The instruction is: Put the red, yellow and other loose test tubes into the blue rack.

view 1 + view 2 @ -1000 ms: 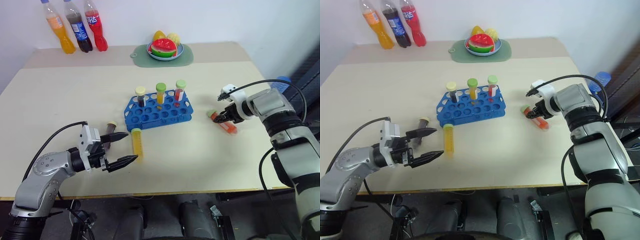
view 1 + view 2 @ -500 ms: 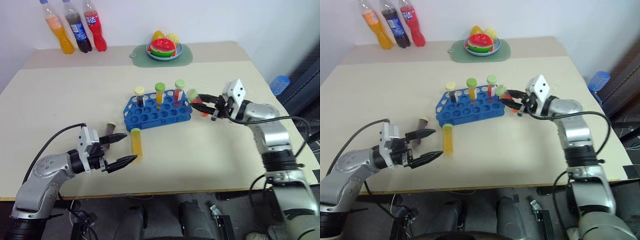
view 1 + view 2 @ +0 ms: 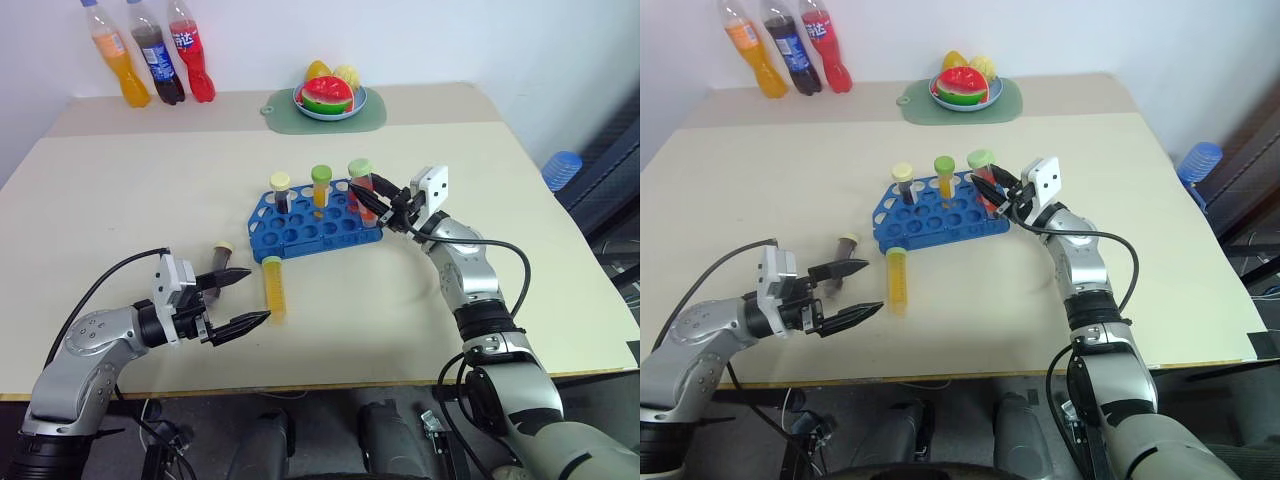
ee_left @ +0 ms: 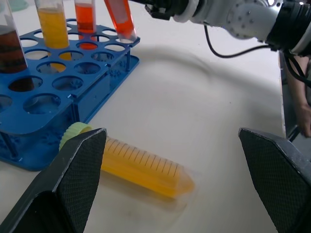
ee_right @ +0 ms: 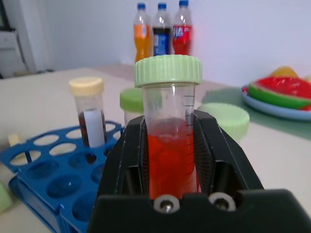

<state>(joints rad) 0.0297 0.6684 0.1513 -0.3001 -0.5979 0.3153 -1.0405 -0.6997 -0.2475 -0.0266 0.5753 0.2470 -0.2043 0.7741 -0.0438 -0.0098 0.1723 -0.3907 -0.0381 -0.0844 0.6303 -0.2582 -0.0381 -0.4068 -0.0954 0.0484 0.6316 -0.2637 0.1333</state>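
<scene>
While three capped tubes stand in the bright blue plastic rack [image 3: 315, 220], the right hand [image 3: 377, 199] pinches the red-liquid tube [image 3: 362, 190] above its right end. Yellow-liquid tube [image 3: 272, 285] and brown-liquid tube [image 3: 219, 262] lie on the surface, near the spread, empty left hand [image 3: 245, 298].

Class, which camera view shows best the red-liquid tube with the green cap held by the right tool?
The right wrist view: the clear red-liquid tube with green cap stands upright and close between the black fingers. The head views show it small above the blue plastic rack; the left wrist view shows its lower end.
</scene>
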